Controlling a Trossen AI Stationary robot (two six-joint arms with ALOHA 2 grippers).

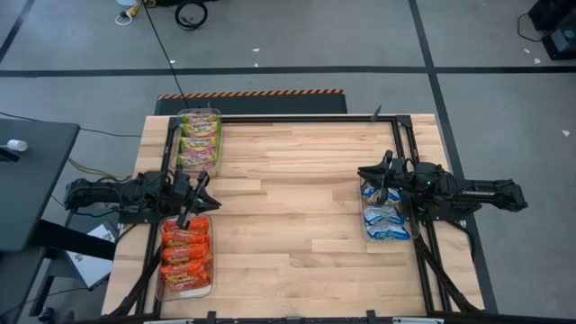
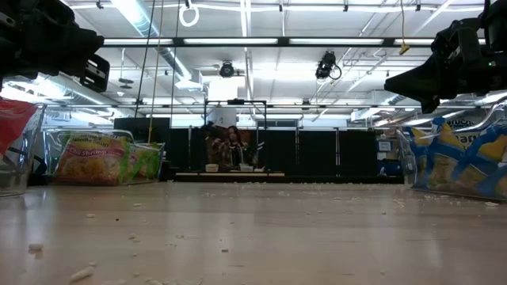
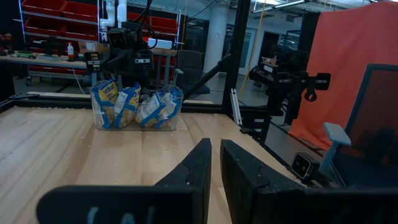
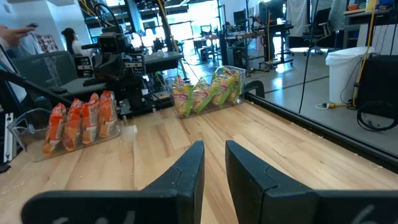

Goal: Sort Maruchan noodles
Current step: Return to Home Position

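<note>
The noodle packets stand in three clear bins. Green-pink packets fill the bin at the far left. Orange-red packets fill the bin at the near left. Blue-white packets fill the bin at the right. My left gripper hovers over the far end of the orange bin, shut and holding nothing; its fingertips stand almost together. My right gripper hovers over the far end of the blue bin, partly open and holding nothing. Neither touches a packet.
The bare wooden table top lies between the bins, strewn with small crumbs. Black frame rails run along the left, right and far edges. A person is in the room beyond the table.
</note>
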